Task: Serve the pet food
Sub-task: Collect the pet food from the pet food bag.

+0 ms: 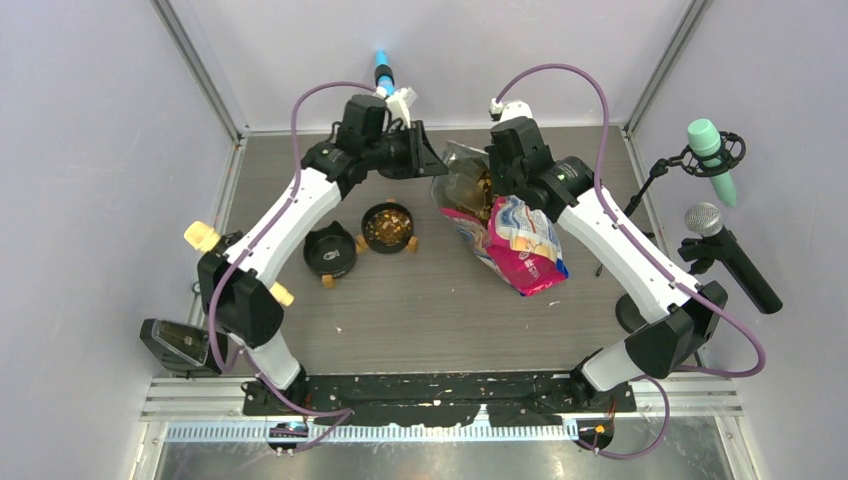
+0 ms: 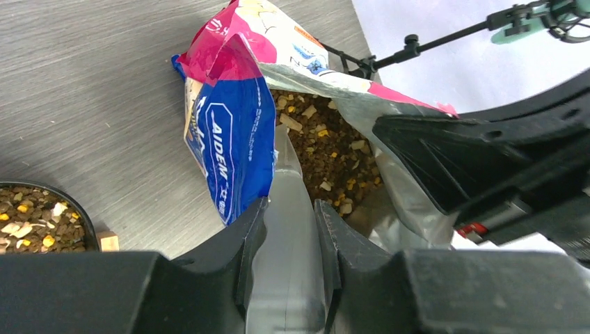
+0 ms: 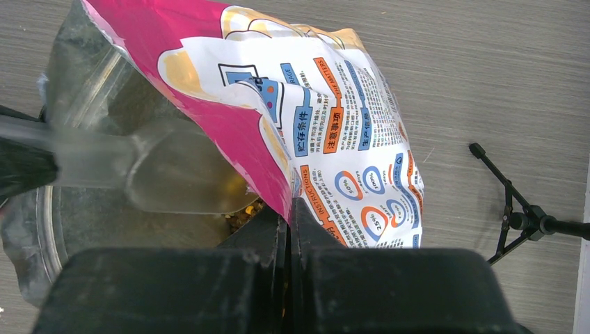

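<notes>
The left tool [image 2: 290, 209] was clamped on a clear plastic scoop [image 3: 182, 174] by its handle. The right tool [image 3: 289, 216] pinched the rim of the glossy pink, white and blue bag [image 3: 334, 125]. Small brown and tan kibble [image 2: 327, 156] lay inside the foil-lined bag and in a round black bowl [image 2: 87, 221] on the grained grey worktop [image 2: 104, 104].

Left arm [image 1: 290, 215] and right arm [image 1: 620, 240]: white link shells, black joint housings [image 1: 245, 300], black bases. One purple cable [image 1: 320, 90] loops along each arm from wrist to base. Yellow things beside the left arm's lower joints. Left gripper [image 2: 291, 204] and right gripper [image 3: 289, 209]: matte black moulded plastic fingers tapering towards the tips.
</notes>
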Available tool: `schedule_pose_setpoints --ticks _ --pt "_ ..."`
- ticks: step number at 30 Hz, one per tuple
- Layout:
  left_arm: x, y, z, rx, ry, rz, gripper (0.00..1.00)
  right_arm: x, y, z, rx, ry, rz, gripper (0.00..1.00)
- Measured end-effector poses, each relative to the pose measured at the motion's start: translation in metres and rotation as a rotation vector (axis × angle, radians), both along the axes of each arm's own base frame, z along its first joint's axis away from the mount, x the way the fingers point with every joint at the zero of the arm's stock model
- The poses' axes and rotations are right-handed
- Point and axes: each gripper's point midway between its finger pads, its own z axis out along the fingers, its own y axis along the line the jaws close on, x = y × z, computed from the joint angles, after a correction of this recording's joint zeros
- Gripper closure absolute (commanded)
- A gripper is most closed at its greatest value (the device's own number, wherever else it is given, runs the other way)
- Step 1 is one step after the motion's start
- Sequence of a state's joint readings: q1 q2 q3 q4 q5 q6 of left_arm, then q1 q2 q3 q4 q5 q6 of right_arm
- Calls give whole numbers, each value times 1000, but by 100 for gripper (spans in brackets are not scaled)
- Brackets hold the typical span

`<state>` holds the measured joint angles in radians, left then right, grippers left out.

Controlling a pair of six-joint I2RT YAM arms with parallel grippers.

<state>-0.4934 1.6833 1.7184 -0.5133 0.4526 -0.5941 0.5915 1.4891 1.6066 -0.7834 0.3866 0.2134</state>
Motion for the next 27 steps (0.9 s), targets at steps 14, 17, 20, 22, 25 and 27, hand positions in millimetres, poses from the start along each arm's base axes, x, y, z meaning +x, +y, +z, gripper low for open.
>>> schedule_pose_setpoints --ticks 14,17,20,22,25,27 --pt "-8 -48 -35 93 -14 5 100 -1 -1 -2 6 -9 -4 95" --pt "-8 -56 -41 105 -20 14 100 -2 -2 -1 10 -15 -5 95" --pt "-4 -63 -46 113 -20 14 100 -2 -5 -1 13 -19 -11 95" --pt "-2 -68 -48 116 -20 9 100 -2 -5 -1 15 -22 -12 95" --pt "-2 -71 -50 116 -18 2 100 -2 -5 -2 17 -24 -12 95" --pt "-3 -72 -50 111 -13 -8 100 -2 -5 -2 17 -24 -12 95"
